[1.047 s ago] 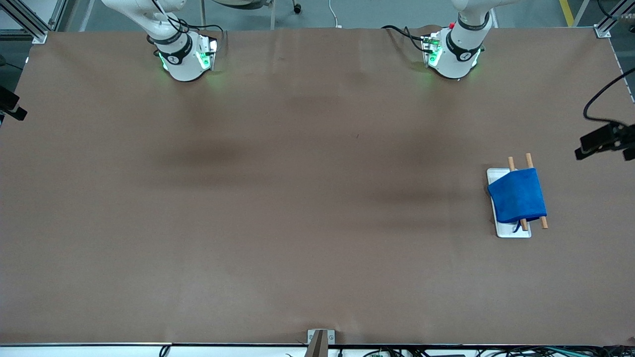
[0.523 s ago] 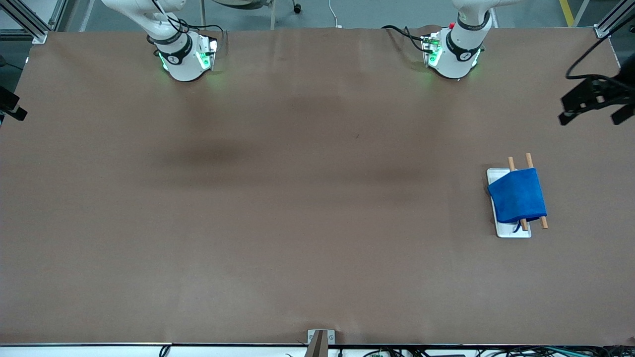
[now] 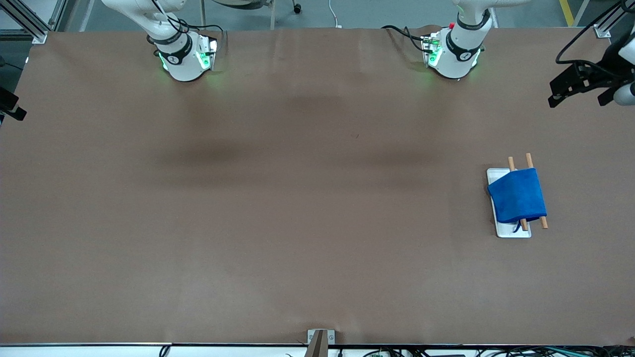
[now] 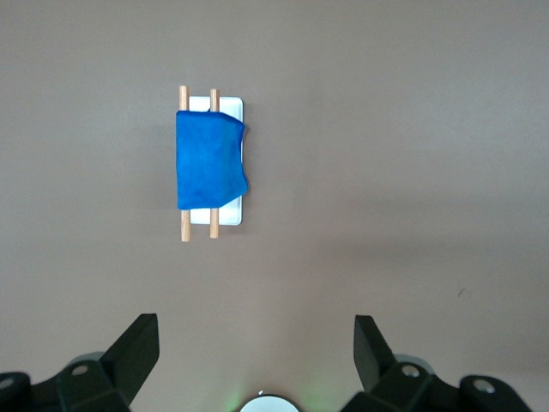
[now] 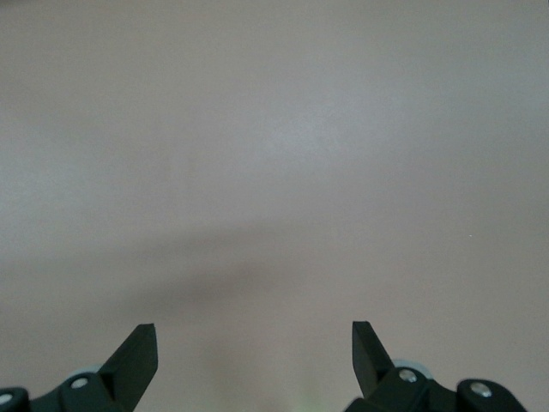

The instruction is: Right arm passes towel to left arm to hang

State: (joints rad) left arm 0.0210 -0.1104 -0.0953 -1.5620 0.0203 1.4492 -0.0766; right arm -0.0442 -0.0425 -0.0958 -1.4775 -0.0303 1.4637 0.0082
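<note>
The fingers of both black two-finger grippers, left gripper (image 4: 256, 343) and right gripper (image 5: 255, 343), are spread wide and empty above the brown table (image 3: 278, 198), while the bright blue towel (image 3: 517, 195) is draped over two wooden rods (image 3: 529, 160) on a white tray (image 3: 513, 232) toward the left arm's end.

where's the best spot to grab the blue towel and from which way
Probably from straight above, pinching the towel where it spans the gap between the two wooden rods of the rack on the white base. There the cloth is raised off the base, so fingers can close around a fold. The small loop hangs at the end nearer the front camera.
</note>
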